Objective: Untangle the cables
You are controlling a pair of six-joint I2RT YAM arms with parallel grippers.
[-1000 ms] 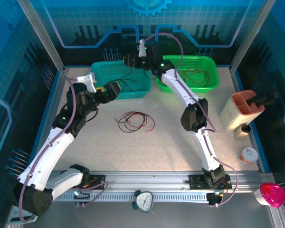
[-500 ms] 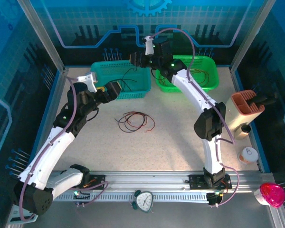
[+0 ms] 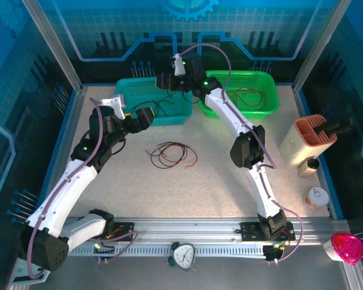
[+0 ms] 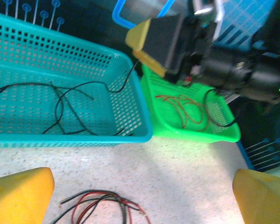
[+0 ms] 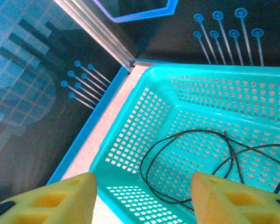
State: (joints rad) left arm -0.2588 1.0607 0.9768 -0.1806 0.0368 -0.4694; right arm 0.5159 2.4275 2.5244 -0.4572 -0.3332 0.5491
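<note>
A tangle of red and black cables [image 3: 169, 154] lies on the table, and shows as cables [image 4: 102, 205] low in the left wrist view. My left gripper [image 3: 147, 115] hovers open just left of the tangle, and its gripper [image 4: 140, 200] holds nothing. Loose black cables [image 4: 60, 98] lie in the teal basket [image 3: 128, 90]. My right gripper [image 3: 164, 80] hangs over that basket's back right corner, and this gripper [image 5: 144, 196] is open above a black cable [image 5: 177, 158]. A thin black wire [image 4: 128, 74] rises from the basket towards its fingers [image 4: 144, 49]. Red cables [image 4: 184, 107] lie in the green basket [image 3: 271, 103].
The two baskets stand side by side at the back of the table. A tan holder [image 3: 308, 138], a small bottle [image 3: 308, 166] and a white cup [image 3: 317, 197] stand along the right edge. Glass walls close in the back and sides.
The right arm's elbow swung out to the right and came back, its gripper staying over the teal basket. The left gripper edged slightly forward.
</note>
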